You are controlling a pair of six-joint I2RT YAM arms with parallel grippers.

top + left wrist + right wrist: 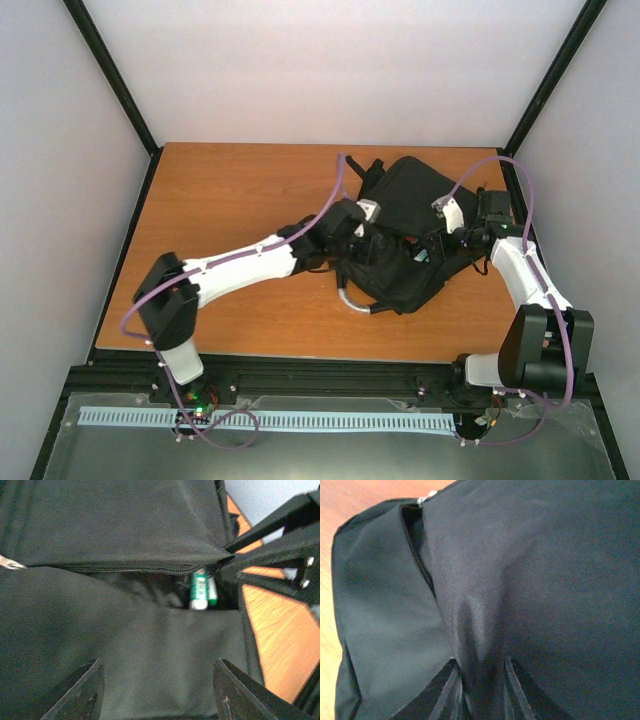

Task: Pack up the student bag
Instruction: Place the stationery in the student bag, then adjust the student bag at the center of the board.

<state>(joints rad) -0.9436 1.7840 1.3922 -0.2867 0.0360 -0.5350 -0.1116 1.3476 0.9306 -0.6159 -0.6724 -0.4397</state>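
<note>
The large black fabric backpack (410, 195) is laid flat on the right-hand part of the orange wooden bench (220, 200), with one zipped pocket open. Two green-and-white cylinders (200, 590) are seen inside it. The jaws of the left gripper (157, 666) are held wide over the fabric. A fabric fold lies between the narrow jaws of the right gripper (480, 661).

The left arm (240, 262) stretches from the near left toward the middle, and the left gripper (157, 666) has its fingers spread wide. The right arm (525, 272) rises at the near right and bends leftward. The right gripper (480, 662) is slightly open at a fold of the bag (545, 580).
</note>
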